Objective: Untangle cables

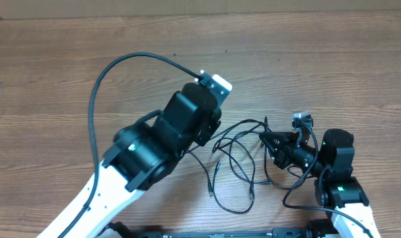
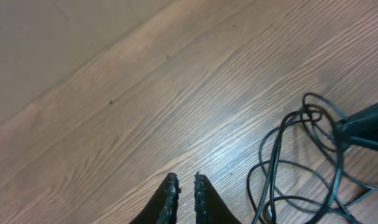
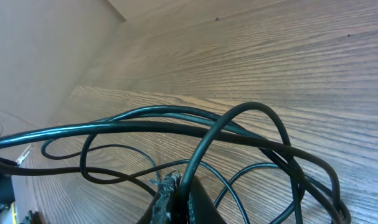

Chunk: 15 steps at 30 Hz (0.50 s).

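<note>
- I take this for a robotics lab or test bench.
- My white-and-black jointed left arm (image 1: 131,162) and right arm (image 1: 340,190) reach in from one edge of a light brown wood-grain laminate table (image 1: 48,73).
- Each arm ends in a black two-finger claw: left claw (image 2: 186,179), right claw (image 3: 176,184).
- Past the table's far edge is a plain beige surface (image 2: 45,37).

Even, fairly bright indoor light. A pale sheen of glare crosses the wooden table (image 2: 195,134) in the left wrist view. Close cables (image 3: 114,127) look slightly soft.
</note>
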### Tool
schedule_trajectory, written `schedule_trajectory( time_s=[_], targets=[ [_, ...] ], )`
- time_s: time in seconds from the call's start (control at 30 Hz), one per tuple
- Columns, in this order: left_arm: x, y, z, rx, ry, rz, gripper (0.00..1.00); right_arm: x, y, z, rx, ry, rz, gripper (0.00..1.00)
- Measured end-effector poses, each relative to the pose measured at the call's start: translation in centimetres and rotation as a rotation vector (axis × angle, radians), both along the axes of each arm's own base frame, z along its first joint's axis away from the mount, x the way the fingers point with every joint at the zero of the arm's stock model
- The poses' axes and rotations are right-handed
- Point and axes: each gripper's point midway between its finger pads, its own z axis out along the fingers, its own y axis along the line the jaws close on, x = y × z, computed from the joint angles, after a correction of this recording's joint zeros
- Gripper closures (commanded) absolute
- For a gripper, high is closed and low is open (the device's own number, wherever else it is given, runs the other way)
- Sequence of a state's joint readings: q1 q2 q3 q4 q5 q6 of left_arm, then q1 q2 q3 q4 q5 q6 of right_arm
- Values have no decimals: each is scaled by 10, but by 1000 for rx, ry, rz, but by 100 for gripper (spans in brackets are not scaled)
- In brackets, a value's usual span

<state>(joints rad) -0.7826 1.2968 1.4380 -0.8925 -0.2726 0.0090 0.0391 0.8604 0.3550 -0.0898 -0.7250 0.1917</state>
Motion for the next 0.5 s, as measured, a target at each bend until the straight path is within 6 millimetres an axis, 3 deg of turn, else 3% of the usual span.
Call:
schedule_trajectory(
  time_s=[0.13, 0.27, 0.5],
  targets=[
    [-4, -19, -18, -27, 85, -61, 43, -1, 2, 3, 19, 0, 11, 96],
    [-25, -49, -30, -86, 193, -238, 23, -1, 10, 21, 72, -61, 58, 96],
    [-43, -68, -27, -144, 239, -376, 12, -6, 23, 56, 180, -144, 151, 96]
  ],
)
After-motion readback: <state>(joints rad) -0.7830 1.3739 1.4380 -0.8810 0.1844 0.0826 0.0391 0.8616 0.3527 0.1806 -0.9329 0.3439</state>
